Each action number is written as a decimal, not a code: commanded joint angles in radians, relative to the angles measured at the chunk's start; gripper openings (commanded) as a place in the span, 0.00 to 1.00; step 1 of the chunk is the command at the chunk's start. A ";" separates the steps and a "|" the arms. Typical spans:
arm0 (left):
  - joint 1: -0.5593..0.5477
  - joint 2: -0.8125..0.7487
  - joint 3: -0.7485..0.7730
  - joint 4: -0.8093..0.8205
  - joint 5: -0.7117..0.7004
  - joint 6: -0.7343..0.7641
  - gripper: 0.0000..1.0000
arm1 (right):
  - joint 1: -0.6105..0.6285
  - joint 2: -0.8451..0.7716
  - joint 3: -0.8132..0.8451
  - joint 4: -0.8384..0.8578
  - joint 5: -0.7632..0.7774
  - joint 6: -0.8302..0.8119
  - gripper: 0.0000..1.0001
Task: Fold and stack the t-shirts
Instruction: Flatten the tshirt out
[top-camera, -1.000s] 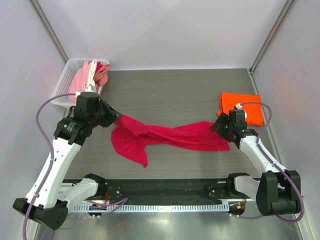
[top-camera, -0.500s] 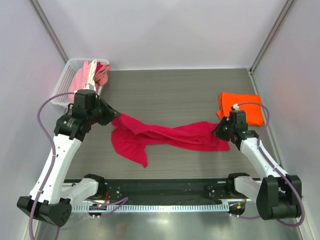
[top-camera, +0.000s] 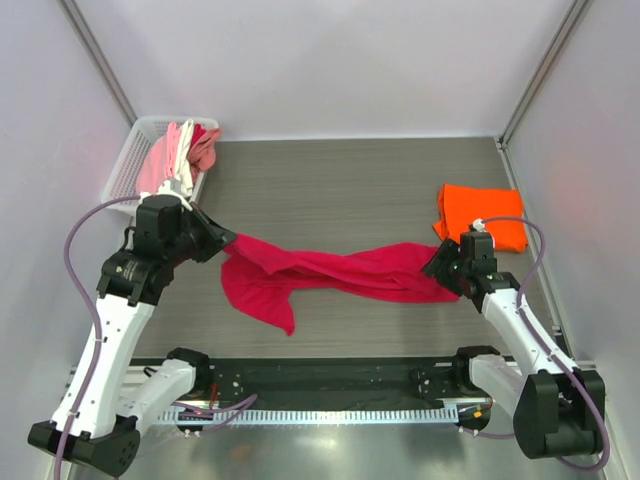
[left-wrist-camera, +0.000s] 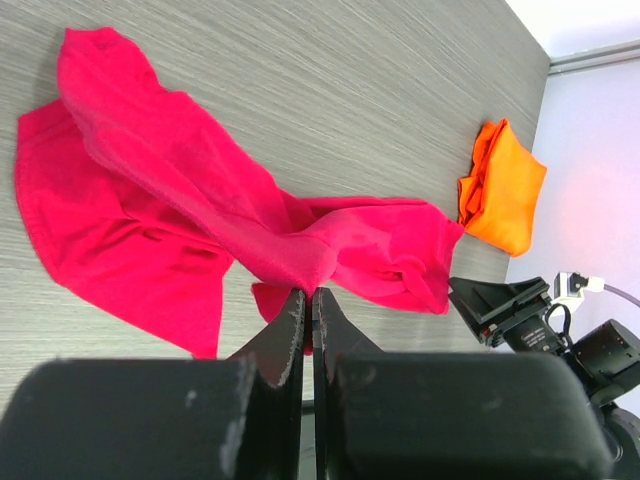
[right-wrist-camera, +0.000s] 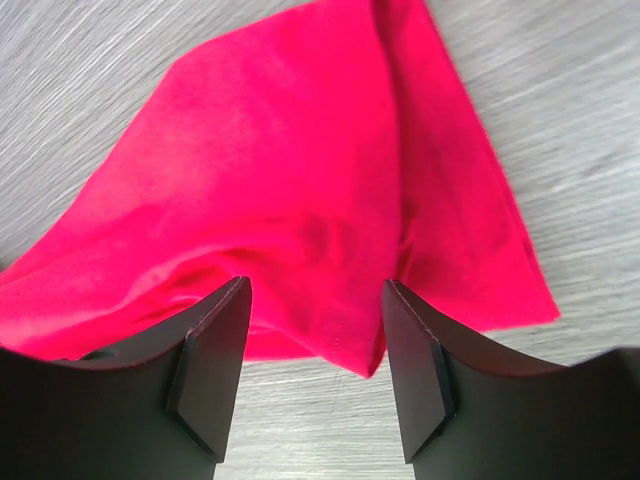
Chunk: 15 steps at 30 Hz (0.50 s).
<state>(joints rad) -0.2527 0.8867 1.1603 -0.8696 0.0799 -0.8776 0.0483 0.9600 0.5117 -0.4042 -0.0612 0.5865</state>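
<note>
Okay, the crimson t-shirt (top-camera: 330, 272) is strung out across the middle of the table (top-camera: 350, 180), running from left to right as one long, twisted band. Its left half fans out wide and flat towards the near edge, while the right half bunches into a rumpled rope of cloth.

Over on the left, the left gripper (top-camera: 230, 242) sits at the shirt's upper left tip. From the left wrist view the left gripper (left-wrist-camera: 306, 295) has its jaws pressed together with only a hairline slit between them, and a ridge of the crimson t-shirt (left-wrist-camera: 150, 190) rises straight up into the tips, so it is pinching the cloth there.

On the right, the right gripper (top-camera: 440, 268) hangs over the other end of the shirt. The right wrist view shows the right gripper (right-wrist-camera: 315, 290) with its jaws spread wide, and the crimson t-shirt (right-wrist-camera: 290, 180) lies loose on the wood grain between and beyond them, with nothing caught. One corner of the cloth pokes out to the right on the bare table.

Beyond that arm, close to the right edge, the orange t-shirt (top-camera: 490, 215) lies folded into a neat block, almost touching the crimson one. In the far left corner stands a white basket (top-camera: 128, 160), with pink and white shirts (top-camera: 180, 150) heaped inside and spilling over its rim.
</note>
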 joint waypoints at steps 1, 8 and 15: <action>0.007 -0.002 0.012 0.026 0.006 0.031 0.00 | -0.004 -0.006 -0.015 0.002 0.057 0.052 0.61; 0.006 -0.022 0.012 0.024 -0.020 0.029 0.00 | -0.004 0.011 -0.042 0.041 0.054 0.064 0.61; 0.006 -0.025 0.012 0.014 -0.015 0.034 0.00 | -0.004 0.022 -0.036 0.093 -0.032 0.061 0.01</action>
<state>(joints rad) -0.2527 0.8783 1.1603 -0.8722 0.0715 -0.8707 0.0483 0.9886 0.4614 -0.3672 -0.0563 0.6437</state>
